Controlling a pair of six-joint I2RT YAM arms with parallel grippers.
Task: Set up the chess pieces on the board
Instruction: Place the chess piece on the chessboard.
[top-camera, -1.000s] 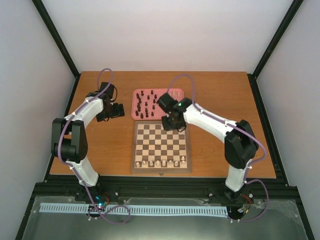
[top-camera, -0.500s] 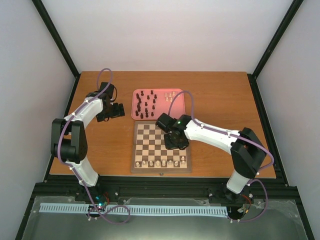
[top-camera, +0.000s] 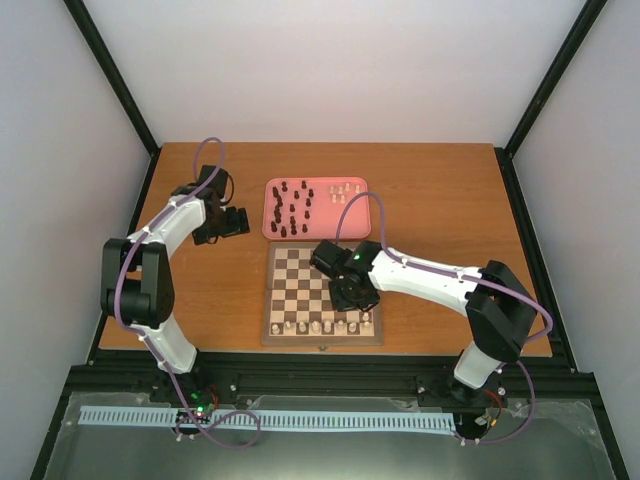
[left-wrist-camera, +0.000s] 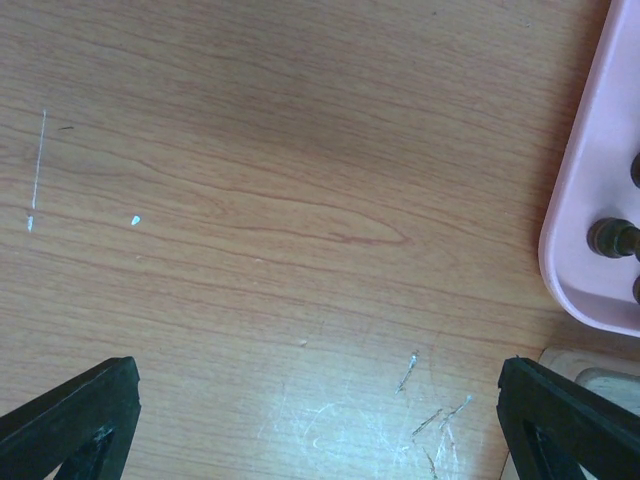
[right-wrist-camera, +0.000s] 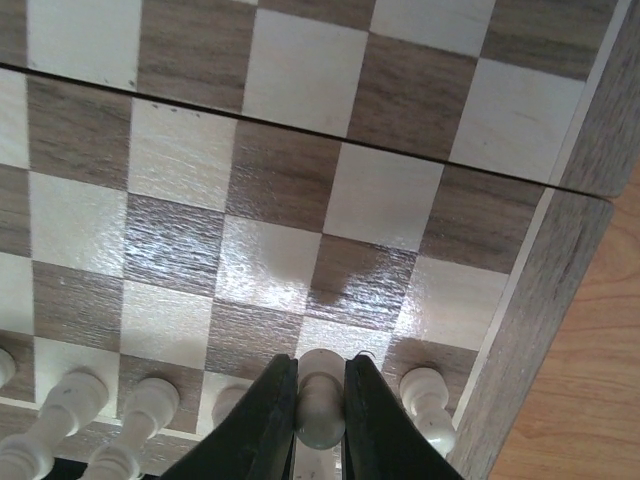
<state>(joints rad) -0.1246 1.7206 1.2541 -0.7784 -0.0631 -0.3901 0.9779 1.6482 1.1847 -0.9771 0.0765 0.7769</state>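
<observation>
The wooden chessboard (top-camera: 300, 283) lies at the table's near middle, with a row of cream-white pieces (top-camera: 316, 325) along its near edge. My right gripper (top-camera: 352, 297) hangs over the board's near right part, shut on a cream-white piece (right-wrist-camera: 322, 402) just above the squares, between other white pieces (right-wrist-camera: 428, 398). The board's border (right-wrist-camera: 545, 300) runs at the right. My left gripper (top-camera: 236, 221) is open and empty over bare table, left of the pink tray (top-camera: 350, 222); its fingertips (left-wrist-camera: 75, 415) frame the wood. Dark brown pieces (top-camera: 292, 205) and a few cream ones (top-camera: 347, 189) stand in the tray.
The pink tray's edge (left-wrist-camera: 585, 230) and parts of three dark pieces (left-wrist-camera: 612, 238) show at the right of the left wrist view, with a corner of the board (left-wrist-camera: 590, 365) below. Black frame posts and white walls surround the table.
My right gripper has moved from the tray's near edge toward me over the board, to its near right squares, carrying the white piece. The left arm has not moved.
</observation>
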